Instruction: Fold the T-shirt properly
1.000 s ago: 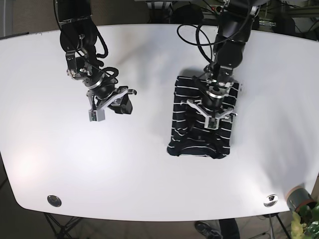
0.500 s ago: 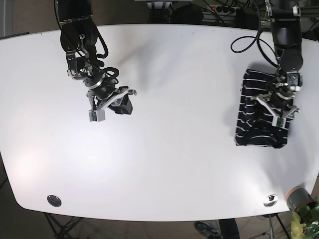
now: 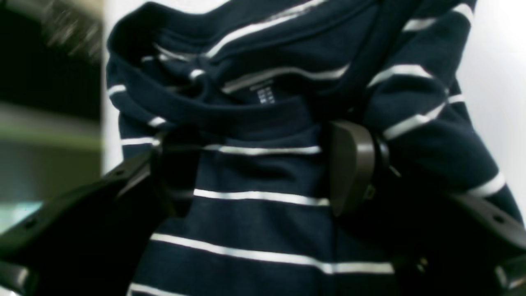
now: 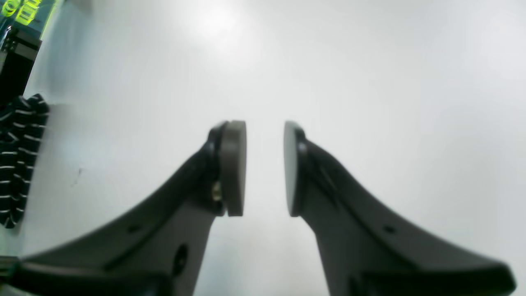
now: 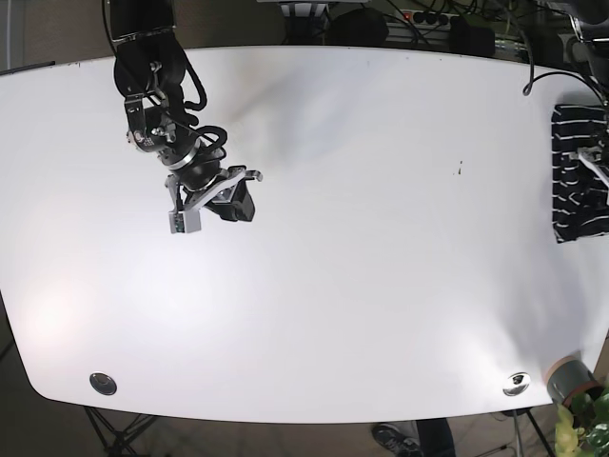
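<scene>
White counter (image 5: pixel 362 286) fills base view. Folded navy striped shirt (image 5: pixel 579 171) sits at counter's far edge on my left-arm side, partly cut off by frame. My left fingers (image 3: pixel 353 164) spread apart, pressed down onto shirt (image 3: pixel 263 205) just below collar, cloth between them. My right fingers (image 4: pixel 234 168) slightly apart, empty, above bare counter (image 4: pixel 370 61), well apart from shirt (image 4: pixel 18 160).

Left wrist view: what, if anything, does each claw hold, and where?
Neither visibly grips anything: the left claw straddles the folded navy white-striped T-shirt; the right claw is nearly shut and empty.
</scene>
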{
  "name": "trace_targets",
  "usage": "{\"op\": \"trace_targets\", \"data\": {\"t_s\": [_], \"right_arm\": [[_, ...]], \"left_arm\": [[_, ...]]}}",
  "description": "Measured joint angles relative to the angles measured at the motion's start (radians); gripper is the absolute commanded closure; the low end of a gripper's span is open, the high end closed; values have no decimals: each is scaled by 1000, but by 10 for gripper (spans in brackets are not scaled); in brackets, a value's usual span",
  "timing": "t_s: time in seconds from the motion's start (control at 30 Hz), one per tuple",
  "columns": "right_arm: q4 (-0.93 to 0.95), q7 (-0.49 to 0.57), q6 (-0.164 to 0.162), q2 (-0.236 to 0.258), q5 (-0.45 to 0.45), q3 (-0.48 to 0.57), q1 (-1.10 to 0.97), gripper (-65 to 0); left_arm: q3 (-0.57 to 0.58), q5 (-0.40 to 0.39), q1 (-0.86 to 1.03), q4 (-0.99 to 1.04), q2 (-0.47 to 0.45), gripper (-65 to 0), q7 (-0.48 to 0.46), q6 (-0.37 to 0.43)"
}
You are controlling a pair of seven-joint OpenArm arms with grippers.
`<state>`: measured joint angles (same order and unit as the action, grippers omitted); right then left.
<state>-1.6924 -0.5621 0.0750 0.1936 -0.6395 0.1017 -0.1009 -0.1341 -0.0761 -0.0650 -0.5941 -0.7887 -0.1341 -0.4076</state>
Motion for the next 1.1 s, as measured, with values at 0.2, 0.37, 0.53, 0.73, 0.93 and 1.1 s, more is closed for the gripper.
{"op": "trace_targets", "data": {"t_s": [0.2, 0.37, 0.53, 0.73, 0.93, 1.1], "right_arm": [[-23, 0, 0, 1, 4, 1, -5, -144], [-23, 0, 0, 0, 4, 2, -5, -144], [-23, 0, -4, -2, 29, 3, -2, -144], [-117, -7, -8, 0, 106, 3, -8, -144], [-227, -8, -6, -3, 216, -2, -58, -144], [-277, -4, -7, 0, 219, -4, -97, -144]], "left_arm": [[4, 42, -61, 84, -39, -428, 4, -29], [4, 60, -99, 38, -42, -426, 35, -47], [3, -93, -51, -103, -41, -426, 37, -47], [5, -179, 57, -360, -33, -418, 155, -42], [-108, -210, 179, -605, 67, -356, 156, -44], [-215, -145, 282, -838, 174, -356, 174, -36]]}}
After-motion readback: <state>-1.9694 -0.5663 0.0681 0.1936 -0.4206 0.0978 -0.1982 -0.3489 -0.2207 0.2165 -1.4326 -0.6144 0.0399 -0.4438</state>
